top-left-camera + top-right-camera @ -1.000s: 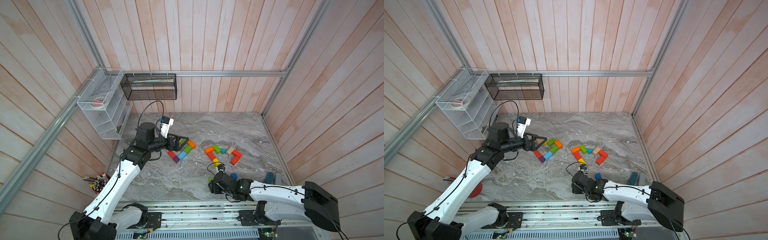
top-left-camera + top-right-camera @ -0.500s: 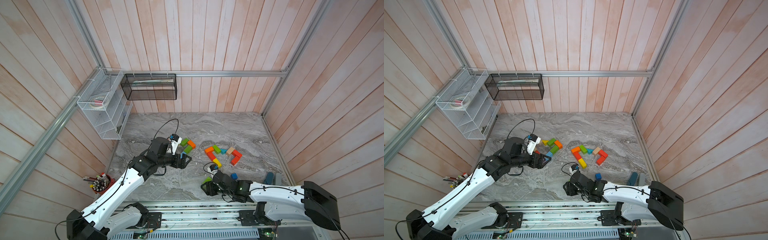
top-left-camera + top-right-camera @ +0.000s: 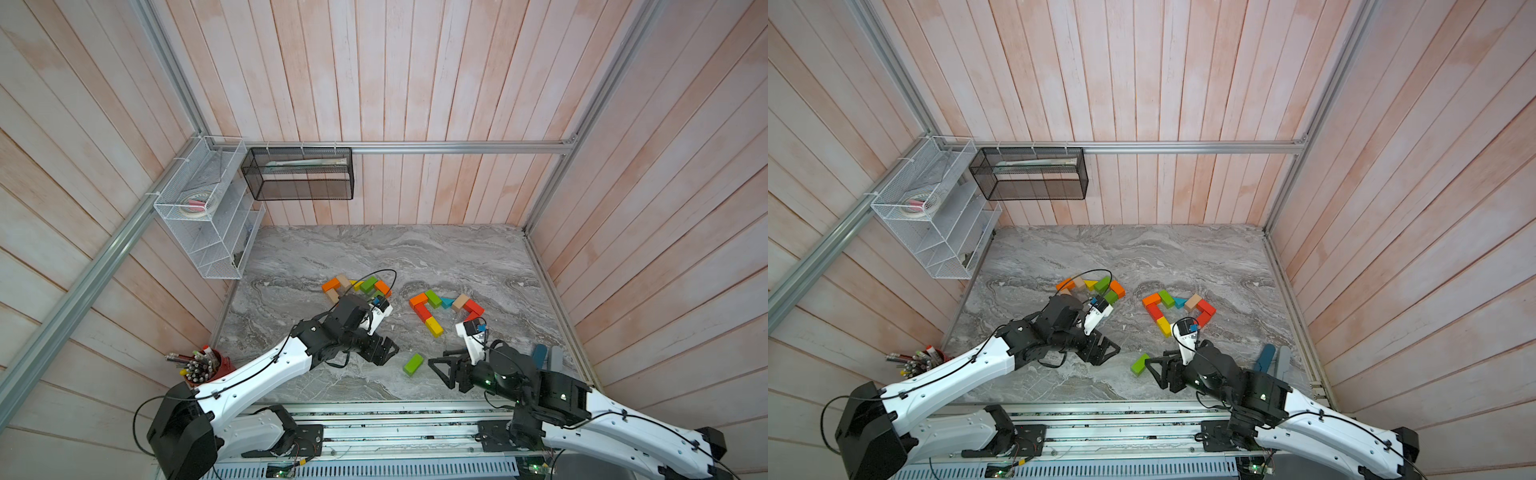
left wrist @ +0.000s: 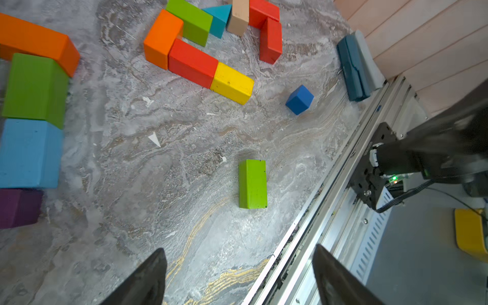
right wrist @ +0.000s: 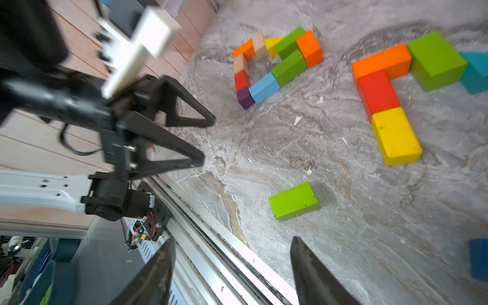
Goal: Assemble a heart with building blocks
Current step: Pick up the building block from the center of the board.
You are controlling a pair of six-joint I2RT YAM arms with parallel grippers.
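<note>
A loose green brick [image 3: 412, 364] [image 3: 1139, 364] lies flat near the table's front edge, between my two grippers and touching neither. My left gripper [image 3: 384, 353] [image 4: 239, 261] is open and empty just left of it. My right gripper [image 3: 436, 368] [image 5: 232, 244] is open and empty just right of it. The brick also shows in the left wrist view [image 4: 252, 184] and the right wrist view [image 5: 293, 201]. Further back lie two groups of building blocks: a left ring [image 3: 357, 289] and a right arc [image 3: 444, 305]. A blue cube [image 4: 299, 99] sits apart from them.
Long dark-blue and grey bars [image 3: 546, 357] lie at the front right by the wall. A red cup of pens [image 3: 208, 365] stands at the front left. A white wire rack [image 3: 208, 216] and a black mesh basket [image 3: 297, 178] hang on the walls. A metal rail [image 4: 330, 211] borders the table's front.
My left arm swung from the left ring toward the front centre. My right gripper let go of the green brick, opened wider and rose.
</note>
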